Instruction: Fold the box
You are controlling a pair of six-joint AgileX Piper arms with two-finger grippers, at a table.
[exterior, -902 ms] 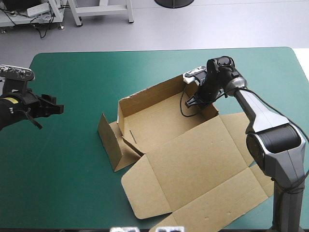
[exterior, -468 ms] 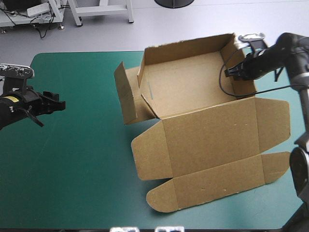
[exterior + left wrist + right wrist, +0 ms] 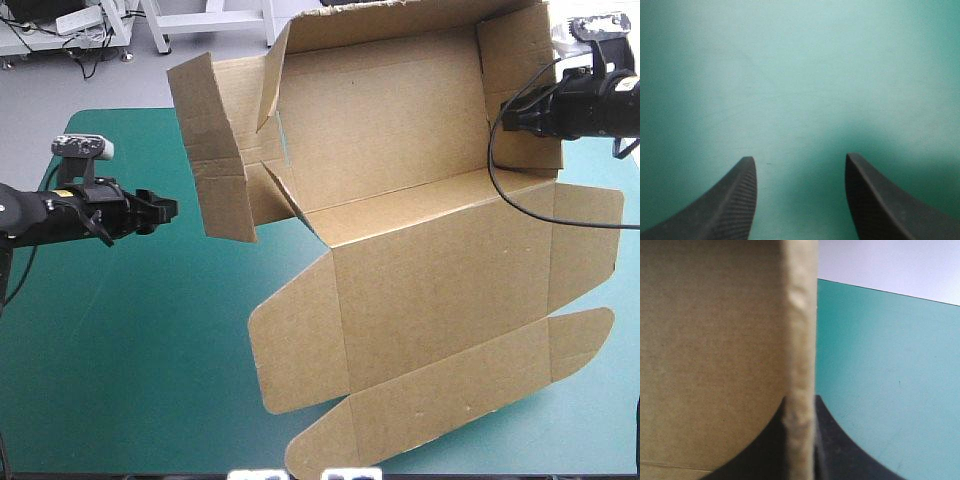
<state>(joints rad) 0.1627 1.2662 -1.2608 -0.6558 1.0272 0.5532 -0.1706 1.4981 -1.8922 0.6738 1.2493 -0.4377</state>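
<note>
1. The box (image 3: 400,200), a brown cut sheet with its tray walls raised, is held up over the far right part of the tabletop (image 3: 130,350), tilted so that the tray's open side faces the high camera.
2. The right gripper (image 3: 508,116) comes in from the right and pinches the tray's right end wall (image 3: 520,70). In the right wrist view the wall's pale cut edge runs straight up between the two black fingers, which are all but pressed together on it, with brown board on one side and the teal-green cover on the other.
3. The lid (image 3: 440,290) hangs from the tray's lower edge and slopes down toward the near edge of the tabletop. Its front flap (image 3: 450,400), with rounded ends, is the lowest part; I cannot tell whether it touches the cover.
4. At the tray's left end a loose flap (image 3: 215,150) sticks out to the left, creased and bent away from the tray.
5. The left gripper (image 3: 165,208) is over the left side of the tabletop, pointing toward the box, near the loose flap but apart from it.
6. In the left wrist view its fingers stand spread, with only bare teal-green cover between and ahead of them.
</note>
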